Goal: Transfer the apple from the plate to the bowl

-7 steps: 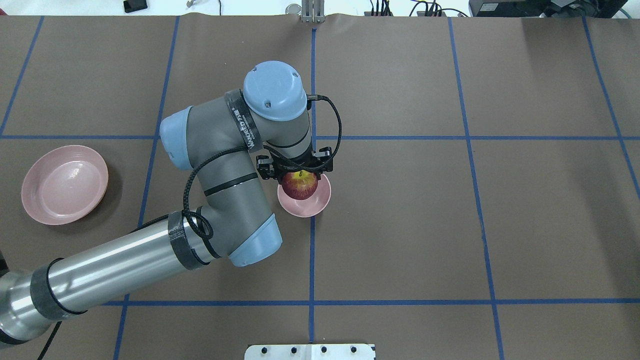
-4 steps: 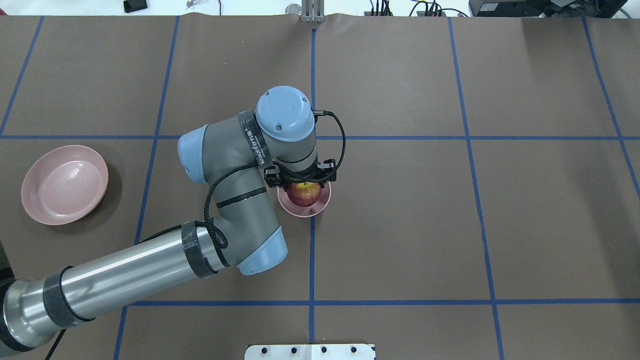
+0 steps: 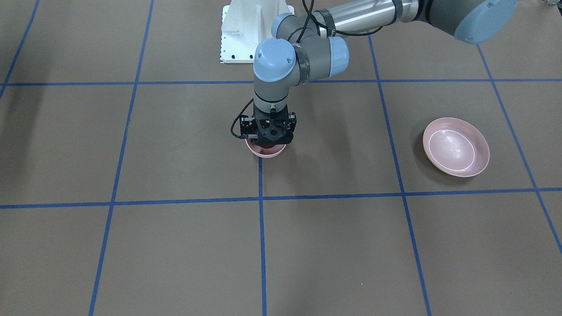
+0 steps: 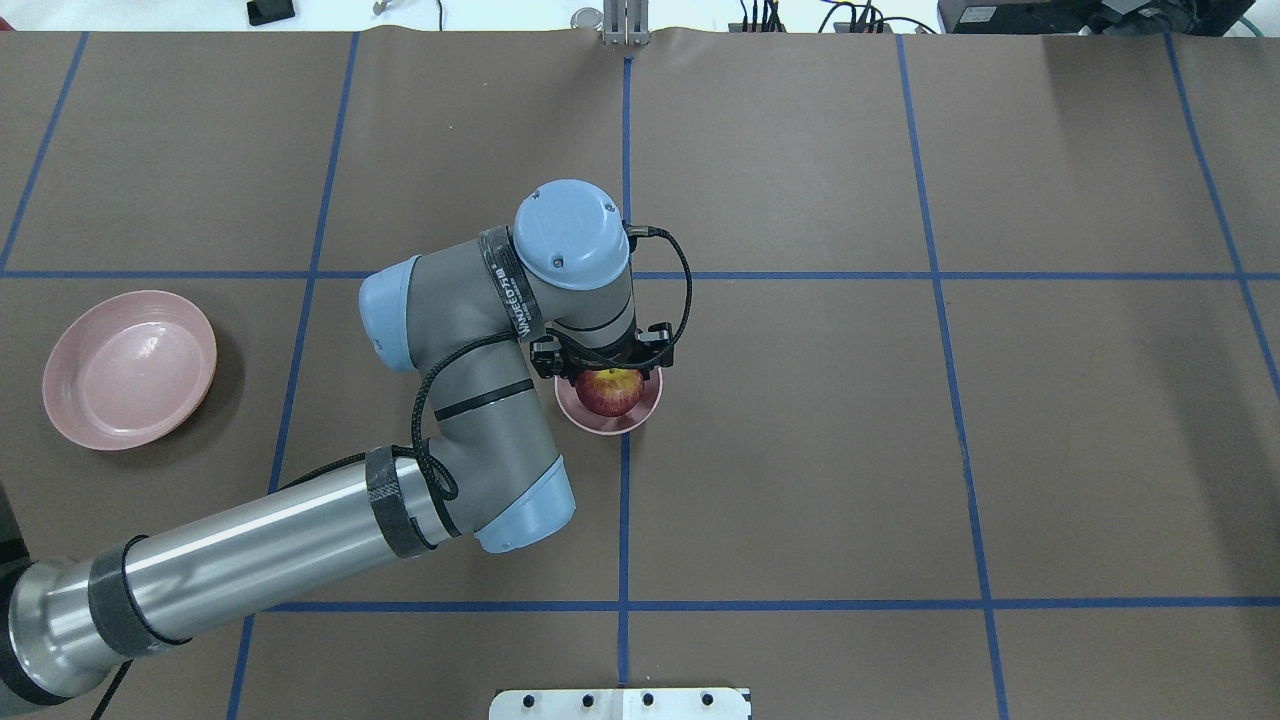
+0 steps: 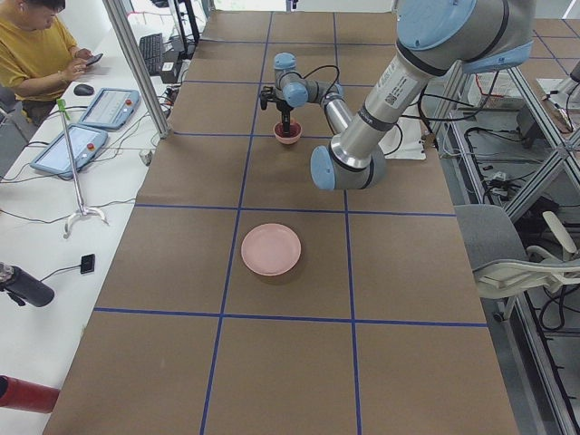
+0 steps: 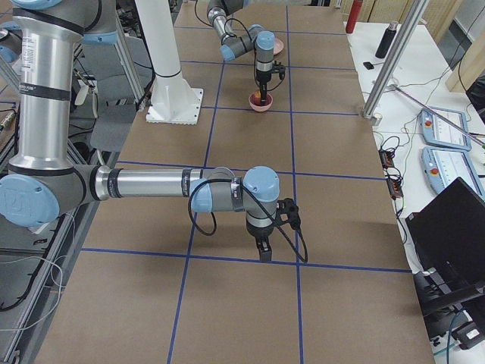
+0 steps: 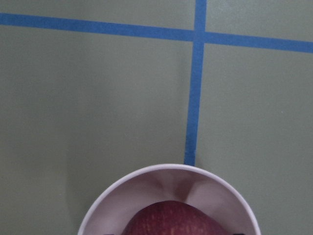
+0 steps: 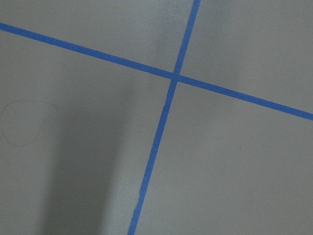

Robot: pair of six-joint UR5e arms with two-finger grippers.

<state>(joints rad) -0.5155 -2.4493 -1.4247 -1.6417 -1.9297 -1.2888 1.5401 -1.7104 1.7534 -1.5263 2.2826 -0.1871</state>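
Note:
The dark-red apple (image 4: 610, 393) with a yellow top sits low inside the small deep pink bowl (image 4: 611, 428) near the table's middle. My left gripper (image 4: 606, 374) stands straight over the bowl, its fingers down around the apple and shut on it. The left wrist view shows the apple's top (image 7: 168, 220) inside the bowl's rim (image 7: 166, 168). In the front view the gripper (image 3: 270, 140) hides the apple above the bowl (image 3: 265, 153). The wide shallow pink plate (image 4: 130, 368) lies empty at the far left. My right gripper (image 6: 264, 256) shows only in the right side view; I cannot tell its state.
The brown table cover carries a grid of blue tape lines (image 4: 624, 520). The robot's white base plate (image 3: 254, 30) is at the near edge. An operator (image 5: 36, 54) sits beyond the table's far side with tablets.
My left arm has come down and slightly toward the robot, lowering the apple from above the bowl's rim deep into the bowl. Little has moved in the last half second.

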